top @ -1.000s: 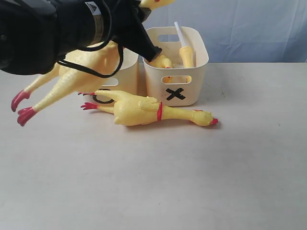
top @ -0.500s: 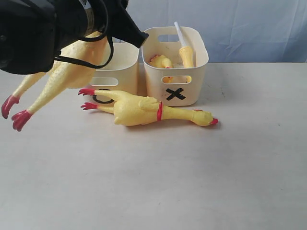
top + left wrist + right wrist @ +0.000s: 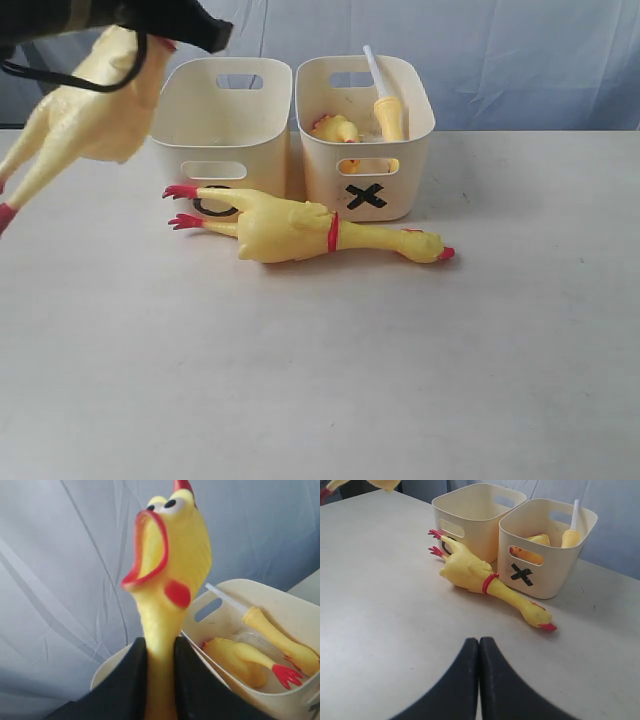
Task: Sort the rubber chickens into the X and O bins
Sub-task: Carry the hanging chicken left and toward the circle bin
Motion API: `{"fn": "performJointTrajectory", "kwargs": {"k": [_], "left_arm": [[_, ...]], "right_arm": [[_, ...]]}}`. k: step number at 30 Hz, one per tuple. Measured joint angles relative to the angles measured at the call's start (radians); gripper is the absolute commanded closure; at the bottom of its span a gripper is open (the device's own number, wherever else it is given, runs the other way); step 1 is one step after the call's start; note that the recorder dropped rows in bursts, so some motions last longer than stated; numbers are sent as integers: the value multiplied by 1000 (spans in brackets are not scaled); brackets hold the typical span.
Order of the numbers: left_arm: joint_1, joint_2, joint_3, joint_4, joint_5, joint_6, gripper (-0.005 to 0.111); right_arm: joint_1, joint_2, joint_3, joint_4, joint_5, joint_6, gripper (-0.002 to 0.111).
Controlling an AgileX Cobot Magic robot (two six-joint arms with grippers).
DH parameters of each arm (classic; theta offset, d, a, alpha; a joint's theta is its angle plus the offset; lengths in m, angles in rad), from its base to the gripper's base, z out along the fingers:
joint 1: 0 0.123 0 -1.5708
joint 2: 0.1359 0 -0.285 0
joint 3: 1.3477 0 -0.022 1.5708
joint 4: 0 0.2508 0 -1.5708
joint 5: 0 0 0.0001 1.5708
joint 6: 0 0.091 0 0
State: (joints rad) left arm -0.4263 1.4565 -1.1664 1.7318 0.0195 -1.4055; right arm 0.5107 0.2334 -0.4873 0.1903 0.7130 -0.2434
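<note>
Lift-off on the left side! Pinching the held chicken (image 3: 175, 545) by the neck between the black fingers (image 3: 125, 685) of the left gripper (image 3: 195, 32), beak gaping, body dangling at the upper left of the exterior view, feet cut off by the edge. Higher and further left than a second ago, and no longer masking the O bin (image 3: 222, 125), now in plain sight right beside the X bin (image 3: 415, 125). No change down on the table (image 3: 320, 380): second chicken (image 3: 295, 232) lying on its side just in front of both bins, red feet across the O mark, head out to the right. Inside the X bin, third chicken (image 3: 338, 128) with a white tube (image 3: 371, 68) poking above the rim. Over at the right gripper (image 3: 479, 645), fingers pressed flat together, gripping nothing, high over the table.
</note>
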Motion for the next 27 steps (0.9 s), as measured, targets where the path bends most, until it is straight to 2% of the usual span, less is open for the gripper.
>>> {"fn": "performJointTrajectory", "kwargs": {"k": [10,16,20,22,27], "left_arm": [[249,3,-110,-3,-156,-2,107],[352,71,-158,-113,-241,46,107],[390,124,-179,-346,-355,192,107],[399,151,-184,-522,-437,306,107],[399,214,-189,-850,-563,541,107]], "right_arm": [[0,0,0,0,0,0,108],[0,0,0,0,2,0,108],[0,0,0,0,2,0,108],[0,0,0,0,2,0,108],[0,0,0,0,2,0,108]]}}
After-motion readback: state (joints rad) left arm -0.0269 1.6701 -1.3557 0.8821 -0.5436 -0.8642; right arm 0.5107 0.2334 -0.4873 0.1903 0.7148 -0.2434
